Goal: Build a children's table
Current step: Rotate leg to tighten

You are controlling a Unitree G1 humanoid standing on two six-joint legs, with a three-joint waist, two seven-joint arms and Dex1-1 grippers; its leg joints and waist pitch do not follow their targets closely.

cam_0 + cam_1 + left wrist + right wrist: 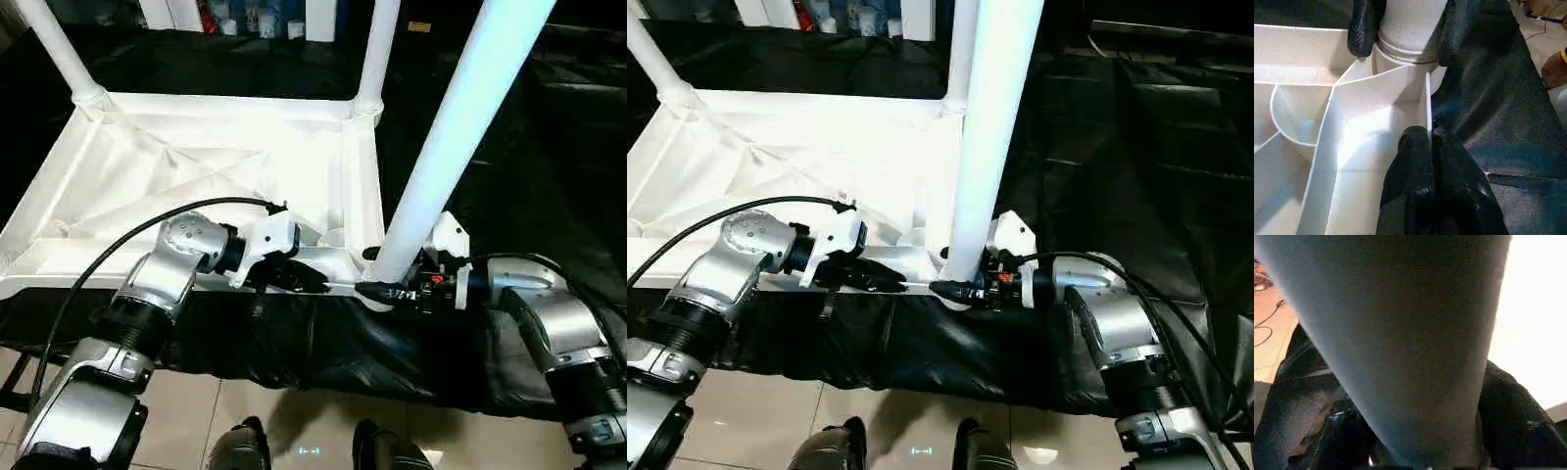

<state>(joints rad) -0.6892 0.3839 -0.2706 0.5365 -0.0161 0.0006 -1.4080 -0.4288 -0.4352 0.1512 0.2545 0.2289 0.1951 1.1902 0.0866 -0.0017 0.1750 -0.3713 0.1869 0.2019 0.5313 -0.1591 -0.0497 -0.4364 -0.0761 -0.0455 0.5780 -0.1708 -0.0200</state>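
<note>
Table: the children's table (196, 166) lies upside down on a black cloth (549, 147), ribbed underside up, its near edge at the cloth's front.
Legs: two far legs (377, 54) stand upright in their corner sockets; a third leg (460, 137) rises, slightly tilted, from the near corner socket (1400, 63).
Left gripper: the left gripper (1427, 147) has its fingers pressed together, pinching the thin near rim wall (1426, 103) of the tabletop just beside that socket.
Right gripper: the right gripper (377, 284) has its fingers (1364, 24) spread around the base of the third leg, one on each side of the tube; whether they press it I cannot tell.
Writing: no brand or label can be read on the table or the arms.
Floor: beige tiles (196, 401) below the cloth's front edge.
</note>
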